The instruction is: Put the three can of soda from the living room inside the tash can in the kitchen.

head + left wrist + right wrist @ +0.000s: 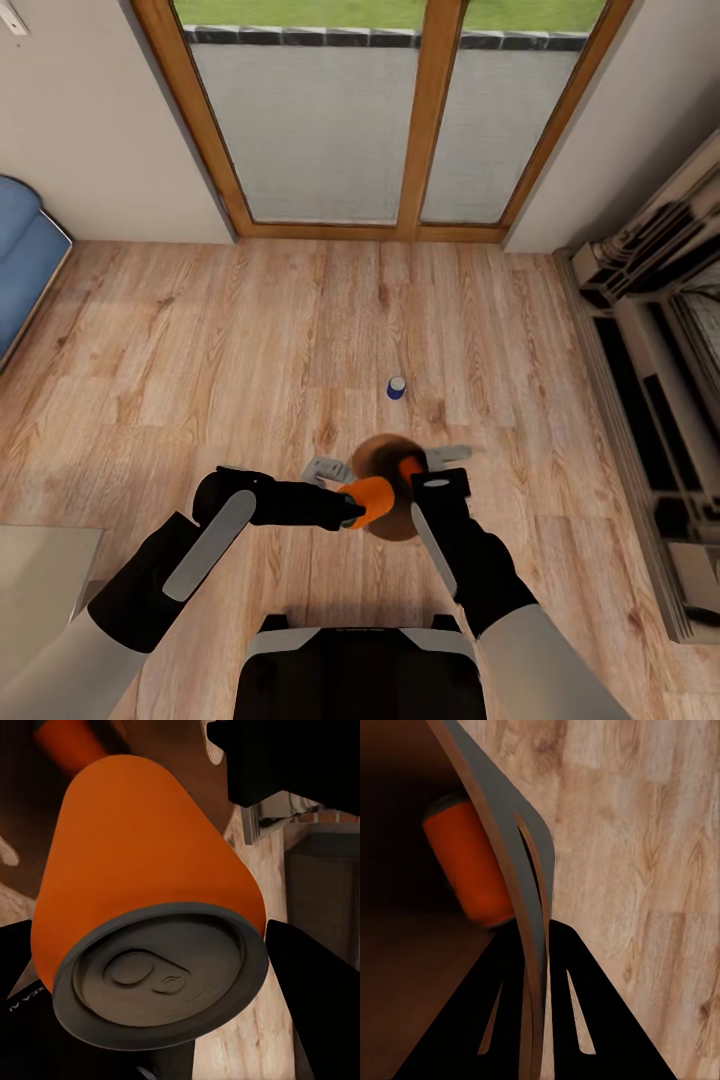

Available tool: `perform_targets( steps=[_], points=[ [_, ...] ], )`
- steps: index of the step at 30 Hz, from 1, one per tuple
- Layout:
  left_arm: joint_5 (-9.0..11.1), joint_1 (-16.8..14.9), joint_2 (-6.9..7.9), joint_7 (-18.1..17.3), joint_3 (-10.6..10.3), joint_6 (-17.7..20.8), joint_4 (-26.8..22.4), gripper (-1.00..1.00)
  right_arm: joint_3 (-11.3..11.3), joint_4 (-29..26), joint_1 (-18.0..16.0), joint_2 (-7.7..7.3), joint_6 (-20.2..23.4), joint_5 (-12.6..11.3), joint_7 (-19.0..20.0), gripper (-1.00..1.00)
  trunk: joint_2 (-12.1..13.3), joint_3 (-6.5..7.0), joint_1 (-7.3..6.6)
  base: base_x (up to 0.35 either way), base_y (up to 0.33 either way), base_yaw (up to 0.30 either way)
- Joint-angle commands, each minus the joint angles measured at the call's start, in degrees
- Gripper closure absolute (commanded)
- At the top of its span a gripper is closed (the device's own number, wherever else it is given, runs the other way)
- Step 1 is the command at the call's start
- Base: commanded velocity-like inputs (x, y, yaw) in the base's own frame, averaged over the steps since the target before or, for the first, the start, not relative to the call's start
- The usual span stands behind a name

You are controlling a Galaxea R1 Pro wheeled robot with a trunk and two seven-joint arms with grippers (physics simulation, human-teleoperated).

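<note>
Your left gripper [150, 1020] pinches an orange can [142, 877] over the bin.

You hold that can tilted above the copper-brown trash can [378, 455], where a second orange can [469, 862] already lies inside. Your right gripper [536, 1020] clamps the bin's rim wall between its fingers. The dark blue can [396, 388] stands upright on the wood floor [250, 330], just beyond the bin, toward the glass doors [400, 110].
</note>
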Motion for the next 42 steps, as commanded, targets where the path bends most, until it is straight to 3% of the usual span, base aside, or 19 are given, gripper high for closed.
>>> perform_targets(
  steps=[1, 5, 9, 13, 29, 38, 42],
  points=[
    [0.0, 0.0, 0.0, 0.0, 0.0, 0.0, 0.0, 1.0, 0.7, 0.0, 0.0, 0.1, 0.1, 0.4, 0.2, 1.0, 0.0, 0.0, 0.0, 0.0, 0.0, 0.0],
    [0.0, 0.0, -0.02, 0.0, 0.1, 0.0, 0.2, 1.0, 1.8, -0.1, 0.0, 0.23, 0.3, -0.6, 0.3, 1.0, 0.0, 0.0, 0.0, 0.0, 0.0, 0.0],
    [-0.1, 0.0, -0.07, 0.1, 0.1, -0.5, 0.3, 1.0, 4.7, -0.1, 0.0, 0.25, 0.5, -3.2, 0.3, 1.0, 0.0, 0.0, 0.0, 0.0, 0.0, 0.0],
    [-0.1, 0.0, -0.08, 0.1, 0.2, -1.5, 0.3, 1.0, 6.3, -0.1, 0.0, 0.27, 0.5, -4.0, 0.2, 1.0, 0.0, 0.0, 0.0, 0.0, 0.0, 0.0],
    [-0.6, 0.0, -0.09, 0.3, 0.2, -2.0, 4.3, 1.0, 7.8, -0.5, 0.0, 0.41, 0.5, -4.3, 0.2, 1.0, 0.0, 0.0, 0.0, 0.0, 0.0, 0.0],
    [-0.7, 0.0, -0.09, 0.5, 0.1, -4.8, 7.7, 1.0, 8.4, -0.5, 0.0, 0.41, 0.6, -4.3, 0.2, 1.0, 0.0, 0.0, 0.0, 0.0, 0.0, 0.0],
    [-0.8, 0.0, -0.09, 0.5, 0.1, -5.8, 8.8, 1.0, 10.0, -0.6, 0.0, 0.41, 0.7, -4.4, 0.2, 1.0, 0.0, 0.0, 0.0, 0.0, 0.0, 0.0]
  ],
)
